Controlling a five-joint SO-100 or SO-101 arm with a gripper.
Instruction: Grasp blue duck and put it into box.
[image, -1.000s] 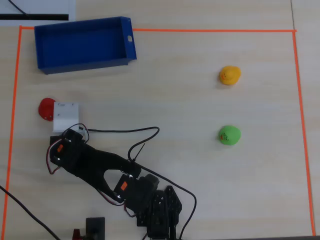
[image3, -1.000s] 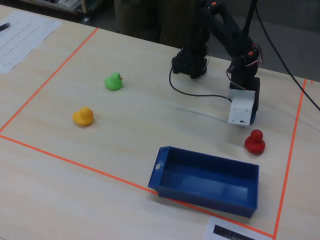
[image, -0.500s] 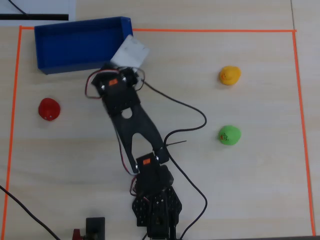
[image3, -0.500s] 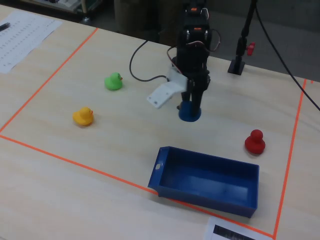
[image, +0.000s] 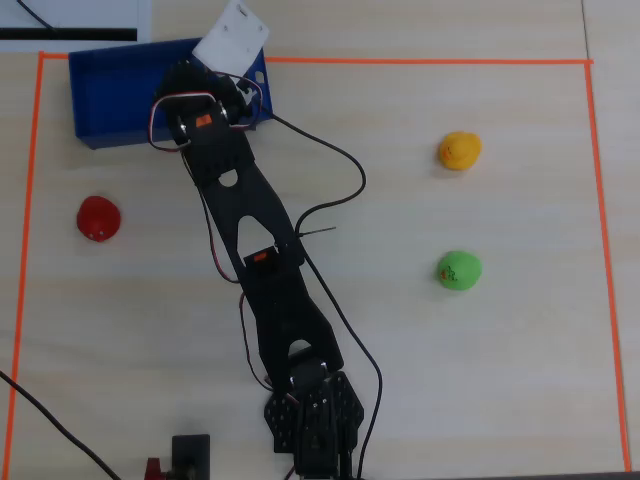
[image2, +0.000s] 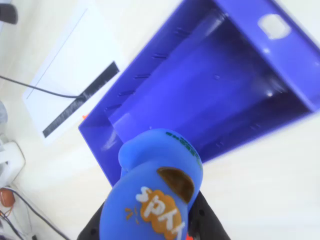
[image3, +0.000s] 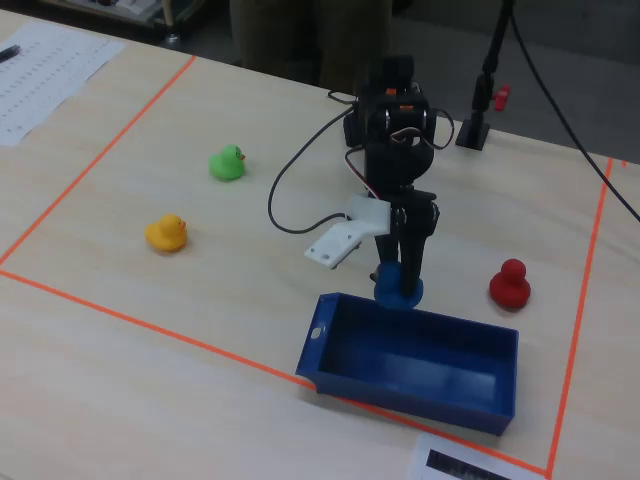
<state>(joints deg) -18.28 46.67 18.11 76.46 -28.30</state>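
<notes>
My gripper (image3: 403, 272) is shut on the blue duck (image3: 398, 290) and holds it just above the far long wall of the dark blue box (image3: 330, 362). In the wrist view the blue duck (image2: 155, 197) fills the lower middle, with orange and white print on it, between the black fingers (image2: 207, 225). The box (image2: 150, 90) lies open beyond it and holds nothing. In the overhead view the arm covers the duck, and the gripper (image: 190, 100) is over the right part of the box (image: 105, 100).
A red duck (image3: 510, 284) stands beside the box's far right corner. A yellow duck (image3: 166, 233) and a green duck (image3: 227, 163) stand apart at the left. Orange tape (image3: 150, 320) borders the table area. A paper sheet (image2: 70, 85) lies in front of the box.
</notes>
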